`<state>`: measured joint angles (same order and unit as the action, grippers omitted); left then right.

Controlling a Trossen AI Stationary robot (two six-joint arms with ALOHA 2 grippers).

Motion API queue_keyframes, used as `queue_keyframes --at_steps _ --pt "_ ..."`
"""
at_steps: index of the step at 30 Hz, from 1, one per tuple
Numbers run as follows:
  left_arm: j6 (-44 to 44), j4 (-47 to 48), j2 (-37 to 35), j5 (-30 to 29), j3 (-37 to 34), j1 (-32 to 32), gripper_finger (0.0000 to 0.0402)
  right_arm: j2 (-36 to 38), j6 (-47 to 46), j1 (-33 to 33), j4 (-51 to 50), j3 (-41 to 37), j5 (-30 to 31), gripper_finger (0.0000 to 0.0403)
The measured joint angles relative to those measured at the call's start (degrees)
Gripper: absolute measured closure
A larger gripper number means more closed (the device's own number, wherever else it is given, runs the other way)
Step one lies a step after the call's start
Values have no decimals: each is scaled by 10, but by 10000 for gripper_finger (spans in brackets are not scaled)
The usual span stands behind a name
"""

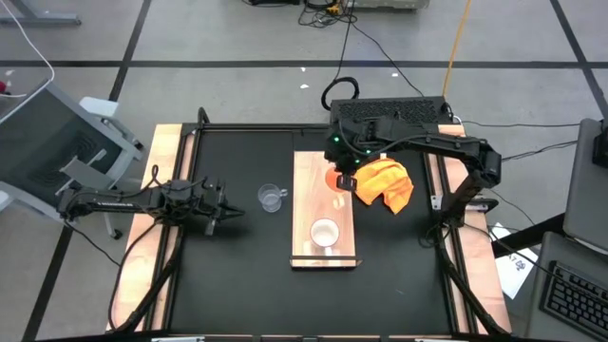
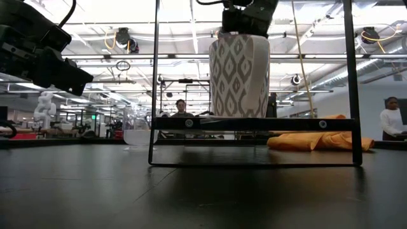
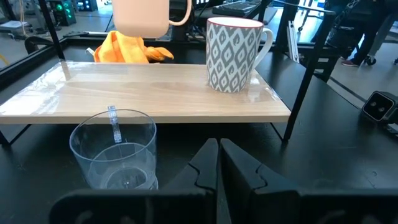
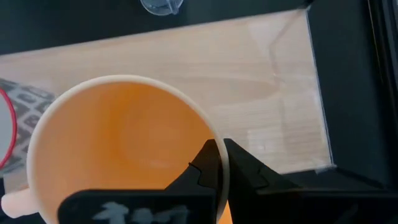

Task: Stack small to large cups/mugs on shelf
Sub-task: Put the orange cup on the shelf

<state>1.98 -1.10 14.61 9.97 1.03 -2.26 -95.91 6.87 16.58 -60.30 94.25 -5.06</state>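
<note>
Above shelf [image 1: 309, 180], right gripper [image 4: 217, 163] pinches orange mug [image 4: 124, 149] rim; left gripper [image 3: 219, 163] clenched.

left arm [image 1: 123, 200]: long, thin and black, made of dark tubes and blocky joints, with thin black cables running along it
left gripper [image 3: 217, 163]: two flat black fingers with pointed tips and a notched inner edge
right arm [image 1: 446, 152]: black, thick round joints with a bent elbow, small green lights glowing near its wrist
right gripper [image 4: 214, 163]: two matte black fingers, wedge shaped, with a black bar behind them that has faint white lettering
cables: black wires loop out from behind the right arm's base
</note>
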Motion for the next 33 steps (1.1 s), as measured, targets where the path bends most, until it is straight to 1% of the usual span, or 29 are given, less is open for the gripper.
queue_keyframes --at_steps 20,26,29,33 --pt "-8 0 0 0 0 0 380 -91 0 3 -34 68 0 403" --pt "-8 0 0 0 0 0 380 -90 -6 3 -36 69 0 403" --pt "-8 0 0 0 0 0 380 -91 -14 3 -36 69 -13 403" --pt "-7 0 0 0 0 0 380 -91 -14 3 -31 69 -16 403"
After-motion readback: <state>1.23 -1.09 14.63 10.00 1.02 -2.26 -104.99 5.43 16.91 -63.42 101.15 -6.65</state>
